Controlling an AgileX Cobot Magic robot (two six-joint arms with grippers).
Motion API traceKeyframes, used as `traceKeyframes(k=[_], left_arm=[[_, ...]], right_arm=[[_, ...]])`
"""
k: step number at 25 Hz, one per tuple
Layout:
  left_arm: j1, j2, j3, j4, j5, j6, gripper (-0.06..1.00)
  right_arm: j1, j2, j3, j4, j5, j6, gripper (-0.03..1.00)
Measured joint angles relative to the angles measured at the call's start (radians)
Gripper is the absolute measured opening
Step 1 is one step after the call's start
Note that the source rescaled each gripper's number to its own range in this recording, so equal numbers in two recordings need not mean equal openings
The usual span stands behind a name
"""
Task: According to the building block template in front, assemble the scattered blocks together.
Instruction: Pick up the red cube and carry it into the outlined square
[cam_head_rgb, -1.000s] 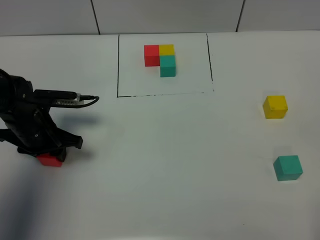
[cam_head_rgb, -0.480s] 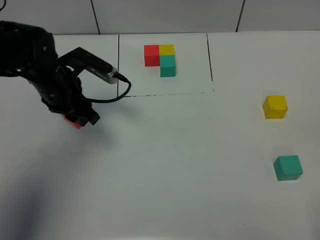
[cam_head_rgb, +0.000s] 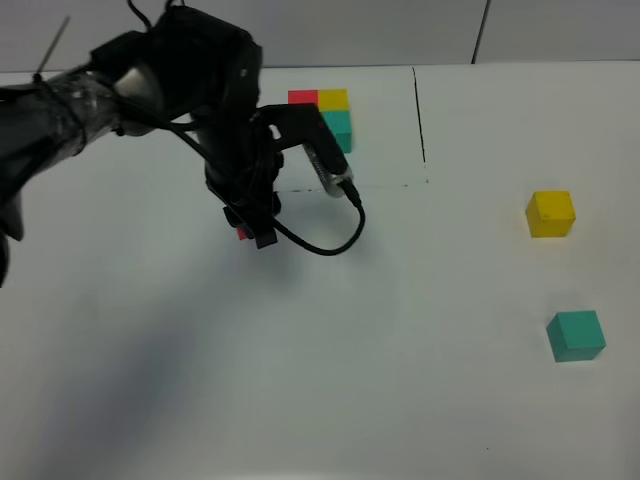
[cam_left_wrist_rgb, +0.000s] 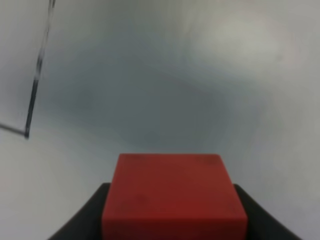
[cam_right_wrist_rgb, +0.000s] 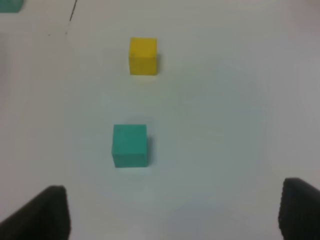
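Note:
The building block template (cam_head_rgb: 322, 113), an L of red, yellow and teal cubes, lies inside a thin black drawn frame at the back middle. My left gripper (cam_head_rgb: 254, 231) hangs just in front of the frame's lower left corner, shut on the red block (cam_head_rgb: 242, 233). In the left wrist view the red block (cam_left_wrist_rgb: 174, 192) fills the space between the dark fingers (cam_left_wrist_rgb: 92, 220), above the table. The yellow block (cam_head_rgb: 550, 213) and the teal block (cam_head_rgb: 576, 335) lie apart at the right. My right gripper (cam_right_wrist_rgb: 175, 215) stands open and empty, short of the teal block (cam_right_wrist_rgb: 130, 145) and the yellow block (cam_right_wrist_rgb: 143, 56).
The left arm and its black cable (cam_head_rgb: 320, 245) cover the frame's left side and part of the template's red cube. A corner of the black frame line (cam_left_wrist_rgb: 27, 131) shows in the left wrist view. The white table (cam_head_rgb: 400, 380) meets a tiled wall at the back.
The left arm has lifted the red block from the table's left front and carried it back and to the right, up to the frame's lower left corner. The right side is unchanged.

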Motion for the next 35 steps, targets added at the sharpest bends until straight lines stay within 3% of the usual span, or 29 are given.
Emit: traceKeyframes(k=[9,16,28,35], left_arm=[[-0.06,0.162,-0.226,0.013,0.121,0.158,0.01],[-0.062,0.226,-0.304,-0.005,0.113,0.235,0.01],[-0.062,0.3,-0.324,-0.073,0.031,0.249,0.01],[-0.062,0.309,-0.33,-0.074,0.033,0.249,0.01]], right_arm=[[0.0,0.0,0.0,0.0,0.0,0.0,0.74],[0.0,0.0,0.0,0.0,0.0,0.0,0.74],[0.0,0.0,0.0,0.0,0.0,0.0,0.74],[0.0,0.0,0.0,0.0,0.0,0.0,0.74]])
